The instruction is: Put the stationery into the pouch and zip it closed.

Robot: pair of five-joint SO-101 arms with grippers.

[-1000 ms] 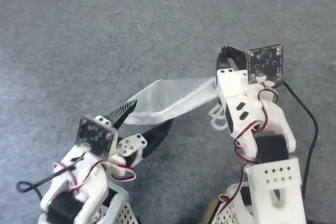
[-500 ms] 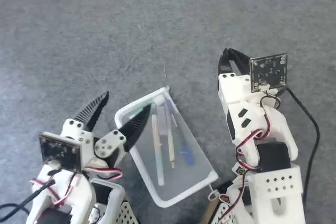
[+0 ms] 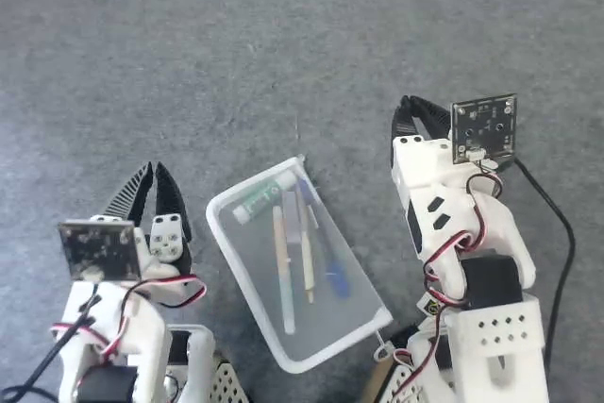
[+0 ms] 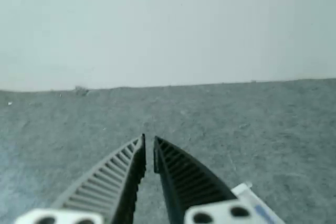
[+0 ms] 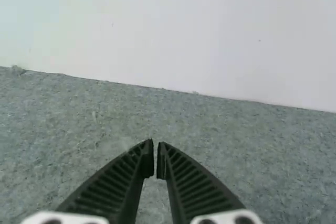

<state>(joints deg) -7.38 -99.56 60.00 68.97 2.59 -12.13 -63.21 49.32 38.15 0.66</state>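
A clear pouch (image 3: 297, 266) lies flat on the grey carpet between the two arms, with pens and other stationery (image 3: 304, 252) showing inside it. Its zip pull (image 3: 381, 349) is at the near right corner. My left gripper (image 3: 152, 175) is shut, left of the pouch and apart from it. In the left wrist view its black fingers (image 4: 148, 148) meet above bare carpet, and a corner of the pouch (image 4: 247, 192) peeks beside them. My right gripper (image 3: 412, 110) is shut too, beyond and right of the pouch; in the right wrist view its tips (image 5: 155, 150) hold nothing.
Grey carpet (image 3: 189, 73) covers the table up to a white wall (image 5: 168, 24) at the back. A black cable (image 3: 552, 224) runs along the right arm's side. Both arm bases stand at the near edge.
The pouch was held up stretched between both grippers; both have let go and it now lies flat. The left gripper drew back to the left and shut.
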